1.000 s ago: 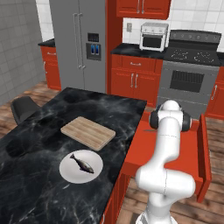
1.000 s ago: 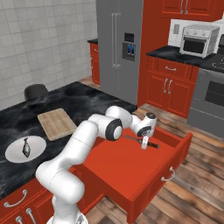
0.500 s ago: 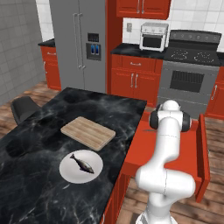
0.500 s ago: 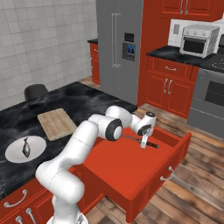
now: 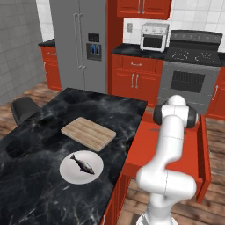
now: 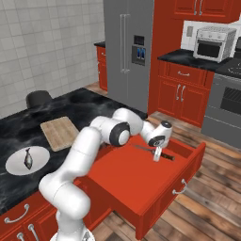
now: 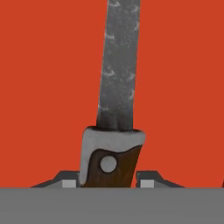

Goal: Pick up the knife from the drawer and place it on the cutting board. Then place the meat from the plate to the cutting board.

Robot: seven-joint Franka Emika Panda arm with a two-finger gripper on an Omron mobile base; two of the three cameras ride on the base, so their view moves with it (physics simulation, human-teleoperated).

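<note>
Reaching down into the open red drawer (image 6: pixel 141 183), the white arm (image 6: pixel 89 146) set its gripper (image 6: pixel 157 154) over the knife (image 6: pixel 153 150), which it was now starting to lift off the drawer floor near the far wall. In the hand view the fingers (image 7: pixel 68 181) stood on either side of the knife's (image 7: pixel 116 109) dark handle, close against it at the end where the grey blade began; they looked clamped on the handle, and the blade ran straight away from the hand across the red floor. From the left base view the arm's (image 5: pixel 169 149) upper joint hid most of the knife, with a dark sliver showing on the drawer (image 5: pixel 149 145) beside it. The drawer stood pulled well out from the island. On the black marble surface (image 5: pixel 35 184) the board (image 5: pixel 88 132) lay bare, its long edge angled across the top. Just beside it, nearer the camera, the white plate (image 5: pixel 66 169) carried the fish (image 5: pixel 82 163), lying on the plate's middle. The right base view showed the same pair, board (image 6: pixel 59 133) and plate (image 6: pixel 16 164) near each other, with the fish (image 6: pixel 28 158) on the plate. A steel refrigerator (image 6: pixel 127 52) stood behind the island.
</note>
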